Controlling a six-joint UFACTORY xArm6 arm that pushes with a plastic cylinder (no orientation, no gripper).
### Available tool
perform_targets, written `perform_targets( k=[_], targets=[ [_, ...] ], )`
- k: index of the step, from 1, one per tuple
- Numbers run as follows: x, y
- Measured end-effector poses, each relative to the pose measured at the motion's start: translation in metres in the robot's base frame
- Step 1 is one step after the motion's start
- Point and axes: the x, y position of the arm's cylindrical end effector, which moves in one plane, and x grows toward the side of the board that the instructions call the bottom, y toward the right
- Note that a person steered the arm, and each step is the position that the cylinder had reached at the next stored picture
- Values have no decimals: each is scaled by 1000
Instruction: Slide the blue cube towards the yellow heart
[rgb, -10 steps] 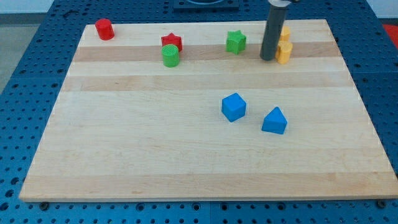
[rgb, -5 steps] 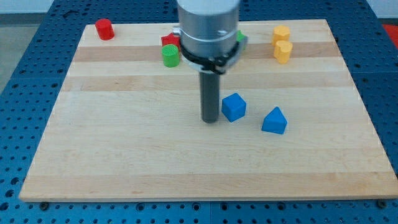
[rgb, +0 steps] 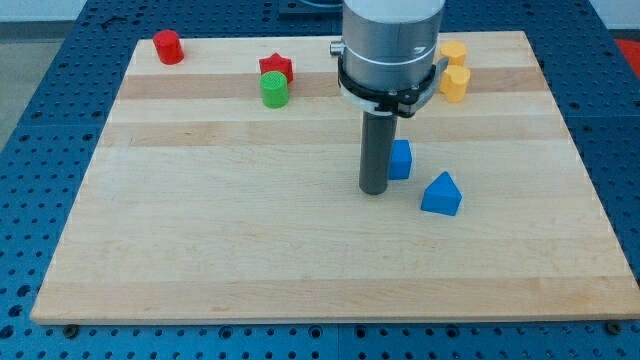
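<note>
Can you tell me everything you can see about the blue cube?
The blue cube is a small, plain, bright blue block that looks like plastic. It sits on the pale wooden board, right of centre. The dark rod hides its left part, and my tip sits right against its left side. A blue triangular block lies close by, lower right, not touching.

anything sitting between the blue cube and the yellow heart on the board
Nothing visible does. My tip is at the blue cube on its left side in the view, and the bare wood up and to the right toward the yellow heart holds no block. The blue triangular block lies below that path.
</note>
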Motion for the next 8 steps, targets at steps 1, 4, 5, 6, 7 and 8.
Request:
perform_targets(
  k=[1,4,5,6,7,8],
  targets=[
    [-14,11],
    [-62,58],
    [-72,72],
    [-77,68],
    [-82,56],
    [-86,59]
  ],
)
